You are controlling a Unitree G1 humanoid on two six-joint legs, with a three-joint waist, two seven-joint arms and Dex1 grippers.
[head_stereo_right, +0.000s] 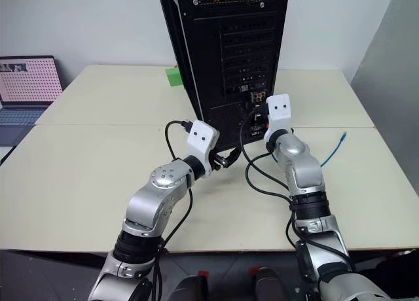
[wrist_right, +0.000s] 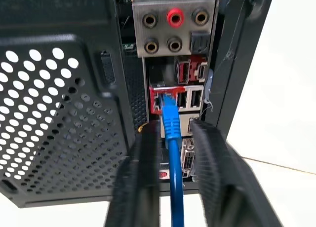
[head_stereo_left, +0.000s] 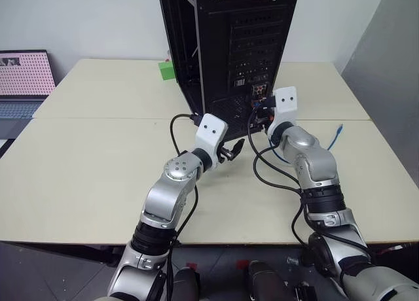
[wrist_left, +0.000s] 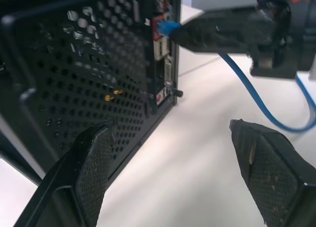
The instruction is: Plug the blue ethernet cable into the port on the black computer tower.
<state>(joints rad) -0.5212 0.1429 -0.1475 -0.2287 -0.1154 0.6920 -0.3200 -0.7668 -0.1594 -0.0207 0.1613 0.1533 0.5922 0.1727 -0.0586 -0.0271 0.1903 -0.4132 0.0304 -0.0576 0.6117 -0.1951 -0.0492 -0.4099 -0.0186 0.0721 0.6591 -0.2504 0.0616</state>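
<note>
A tall black computer tower [head_stereo_left: 229, 52] stands at the upper centre of a cream table [head_stereo_left: 85, 163], rear panel facing the viewer. At centre right, the right gripper [wrist_right: 173, 153] sits close to the panel, fingers slightly parted either side of the blue ethernet cable [wrist_right: 174, 187], whose plug sits in the port [wrist_right: 159, 102]. The cable's far end [head_stereo_left: 338, 129] lies at right. At centre, the left gripper [wrist_left: 173, 168] is spread wide, empty.

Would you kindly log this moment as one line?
blue cable: plug in tower port | right gripper: open around cable | left gripper: open, empty
</note>
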